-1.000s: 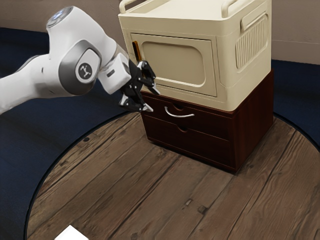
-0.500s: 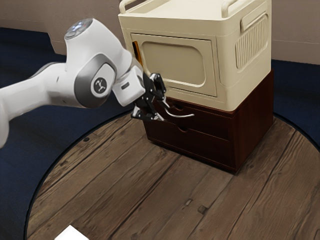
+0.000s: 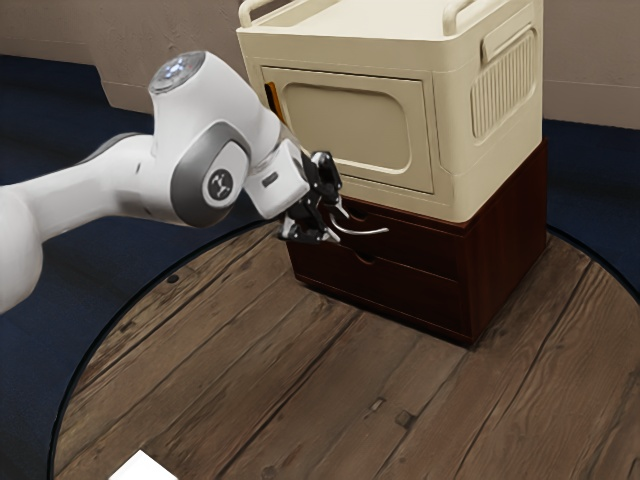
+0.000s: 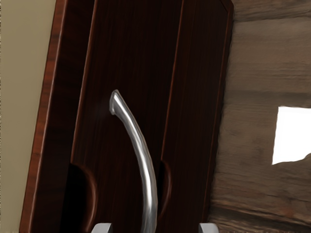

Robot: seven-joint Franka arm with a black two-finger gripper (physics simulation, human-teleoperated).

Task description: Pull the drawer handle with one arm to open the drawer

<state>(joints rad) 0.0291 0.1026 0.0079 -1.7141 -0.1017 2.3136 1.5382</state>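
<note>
In the exterior view my gripper point(image 3: 340, 227) is open at the left end of the curved silver handle point(image 3: 371, 233), hiding that end. The handle is on the upper drawer point(image 3: 425, 252) of the dark red-brown cabinet, and this drawer's front looks flush with the cabinet. From the wrist view, the gripper point(image 4: 155, 228) has its two tips wide apart, with the silver handle point(image 4: 140, 148) running between them and a gap on each side. The upper drawer front point(image 4: 129, 58) lies behind the handle.
A cream box point(image 3: 350, 125) with a door stands on top of the cabinet. Below the upper drawer is a second drawer point(image 3: 400, 292). The round wooden surface point(image 3: 300, 380) carries a white object point(image 3: 143, 468) near its front edge.
My hand has moved toward the exterior view's right and a little lower, from beside the cabinet's left edge to the handle. The drawer has not moved.
</note>
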